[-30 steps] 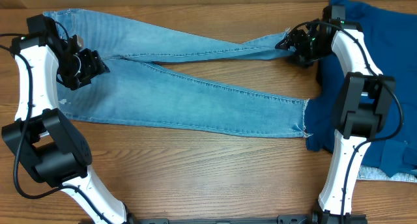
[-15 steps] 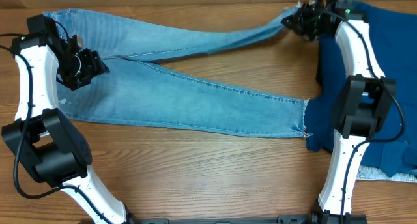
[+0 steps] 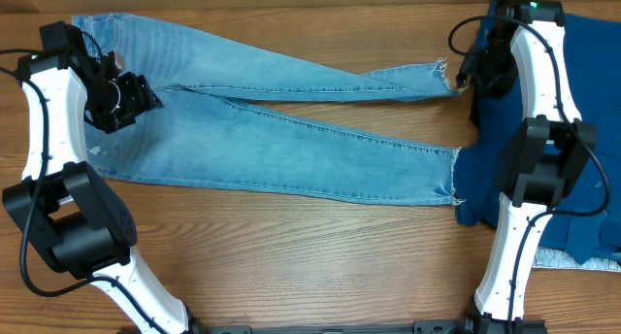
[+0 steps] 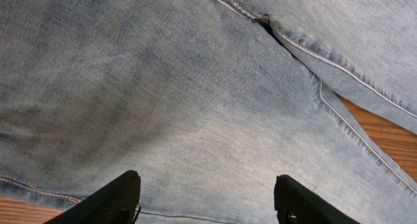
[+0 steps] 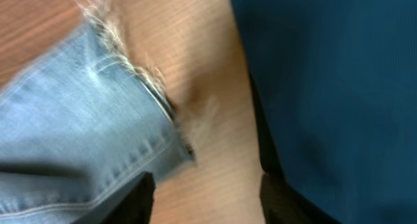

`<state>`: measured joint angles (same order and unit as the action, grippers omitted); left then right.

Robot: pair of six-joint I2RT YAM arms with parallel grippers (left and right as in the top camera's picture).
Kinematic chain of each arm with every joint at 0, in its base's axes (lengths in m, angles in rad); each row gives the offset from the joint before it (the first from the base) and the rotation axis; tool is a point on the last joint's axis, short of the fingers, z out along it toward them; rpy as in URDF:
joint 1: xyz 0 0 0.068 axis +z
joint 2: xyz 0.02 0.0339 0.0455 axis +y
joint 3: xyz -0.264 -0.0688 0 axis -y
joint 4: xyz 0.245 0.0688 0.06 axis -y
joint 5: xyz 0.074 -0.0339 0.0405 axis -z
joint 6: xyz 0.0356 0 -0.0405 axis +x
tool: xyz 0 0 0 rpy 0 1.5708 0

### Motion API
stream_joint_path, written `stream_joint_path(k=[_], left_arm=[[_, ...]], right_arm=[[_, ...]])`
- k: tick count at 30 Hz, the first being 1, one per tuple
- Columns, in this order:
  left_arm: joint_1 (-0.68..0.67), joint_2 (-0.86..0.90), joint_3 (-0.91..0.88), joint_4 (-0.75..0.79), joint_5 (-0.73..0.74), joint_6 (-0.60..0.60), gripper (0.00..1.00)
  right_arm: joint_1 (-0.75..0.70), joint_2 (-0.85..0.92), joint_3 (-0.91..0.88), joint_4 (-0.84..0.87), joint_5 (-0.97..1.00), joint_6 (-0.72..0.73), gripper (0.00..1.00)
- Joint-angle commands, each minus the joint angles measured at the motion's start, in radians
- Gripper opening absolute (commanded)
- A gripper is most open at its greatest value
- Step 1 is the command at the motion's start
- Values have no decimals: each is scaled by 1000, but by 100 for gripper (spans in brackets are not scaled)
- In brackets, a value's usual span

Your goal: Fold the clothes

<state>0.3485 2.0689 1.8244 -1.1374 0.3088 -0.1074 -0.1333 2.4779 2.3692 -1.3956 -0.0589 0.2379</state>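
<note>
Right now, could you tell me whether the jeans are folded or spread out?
Spread out. The jeans lie flat on the table, both legs stretched full length and splayed apart, the upper one partly folded over near its hem.

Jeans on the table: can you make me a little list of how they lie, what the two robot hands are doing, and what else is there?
jeans: light blue, spread flat, both legs pointing right, the upper one partly folded over near its hem
frayed hem: end of the upper leg, lying on bare wood
left gripper: open, above the seat of the jeans, holding nothing
right gripper: open, next to the frayed hem, holding nothing
dark blue garment: at the right side
pale grey cloth: bottom right
wooden table: under everything
</note>
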Motion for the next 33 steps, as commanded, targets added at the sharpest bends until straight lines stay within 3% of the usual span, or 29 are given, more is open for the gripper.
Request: stream_joint_path(k=[1,6,20,22,24,25,26,30,33], left_arm=[[-2,1,-5,-8,-5,18,69],[-2,1,-5,-16,-5,18,69],[-2,1,-5,-14,-5,18,69],[-2,1,-5,-14,-5,18,69],[-2,1,-5,-14,-5,18,69],[-2,1,-5,-14,-5,18,69],[-2,1,-5,-14,-5,18,69],[-2,1,-5,-14,-5,18,69],[-2,1,-5,-14,-5,18,69]], right_arm=[[6,-15,11,116,-40,-124,62],[10,2,7,227,-43,-151,64],[69,139,6,313,-167,-194,70],[79,140,6,319,-166,-194,62],[84,140,6,315,-158,-193,34],[85,140,6,312,-158,-193,12],[85,140,6,309,-153,-192,4],[85,135,16,303,-131,-169,4],[74,82,121,299,1,-150,4]])
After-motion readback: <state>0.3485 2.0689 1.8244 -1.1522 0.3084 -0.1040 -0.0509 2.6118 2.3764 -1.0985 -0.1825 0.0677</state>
